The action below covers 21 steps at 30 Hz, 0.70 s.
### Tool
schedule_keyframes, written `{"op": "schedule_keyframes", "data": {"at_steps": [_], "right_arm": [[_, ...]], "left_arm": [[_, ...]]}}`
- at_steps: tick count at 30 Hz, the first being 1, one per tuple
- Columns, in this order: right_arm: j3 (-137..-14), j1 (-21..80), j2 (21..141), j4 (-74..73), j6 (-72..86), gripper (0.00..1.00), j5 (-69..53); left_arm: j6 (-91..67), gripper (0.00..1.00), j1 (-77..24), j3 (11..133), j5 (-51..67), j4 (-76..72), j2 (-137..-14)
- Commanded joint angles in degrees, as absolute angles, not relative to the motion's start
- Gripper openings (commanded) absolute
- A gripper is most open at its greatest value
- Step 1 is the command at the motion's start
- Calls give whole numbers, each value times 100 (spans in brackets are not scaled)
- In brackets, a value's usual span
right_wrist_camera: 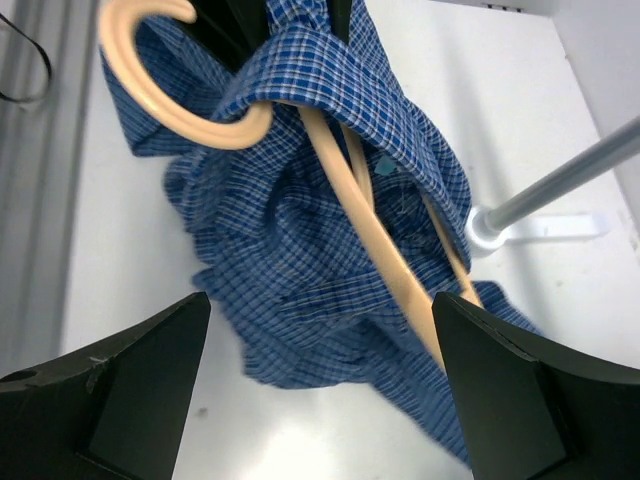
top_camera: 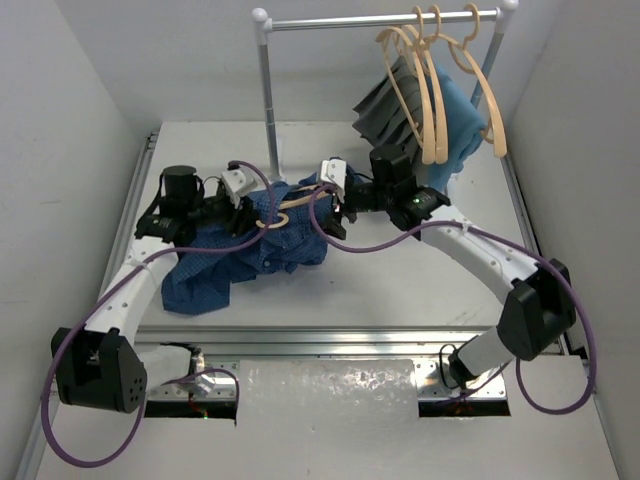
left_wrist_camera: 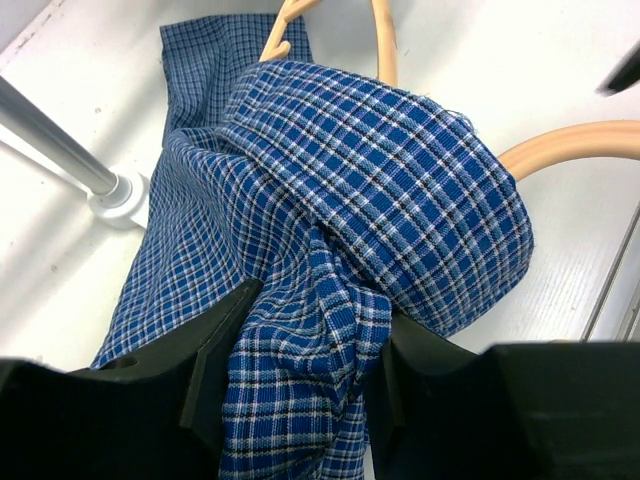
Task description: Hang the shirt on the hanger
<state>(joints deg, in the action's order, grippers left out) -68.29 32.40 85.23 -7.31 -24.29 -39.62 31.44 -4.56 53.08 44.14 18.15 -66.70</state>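
Now left jaws pinch the shirt [left_wrist_camera: 330, 230] over the hanger [right_wrist_camera: 375, 238]; right jaws gape empty.

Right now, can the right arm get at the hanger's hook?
Probably yes: the right gripper stands open close by, and the hanger's hook lies bare outside the shirt, with nothing covering it.

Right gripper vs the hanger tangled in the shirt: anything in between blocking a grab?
Nothing separate. In the right wrist view, one arm of the pale tan wooden hanger lies bare ahead of the open right gripper. Only the blue checked cloth shirt drapes over its neck.
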Motion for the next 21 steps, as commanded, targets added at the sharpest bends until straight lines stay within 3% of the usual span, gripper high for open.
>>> {"op": "schedule_keyframes", "data": {"at_steps": [1,8,12,14,15,19,20,21], "right_arm": [[-7241,3287,8902,-834,-3251,93,-4175],[-7813,3498,9852,-528,-3366,96,-3455],[-8156,3507,10378,-317,-3278,91,-3410],[-8383,3507,10607,-316,-3252,74,-3594],[-8437,3507,10661,-316,-3182,59,-3760],[-8420,3507,10688,-334,-3094,34,-4130],[-8403,3507,10696,-343,-3015,22,-4270],[-8411,3507,10696,-369,-2893,17,-4341]], "left_arm": [[3261,0,-466,5791,4632,1844,-6749],[3287,0,-475,6161,4860,2425,-6864],[3463,0,-466,6249,4913,2689,-6873],[3507,0,-475,6372,4974,2873,-7039],[3507,0,-475,6546,5009,3048,-7118],[3734,0,-475,7407,5273,3918,-7803],[3796,0,-466,7618,5343,4094,-7970],[3953,0,-475,7846,5466,4296,-8294]]}}
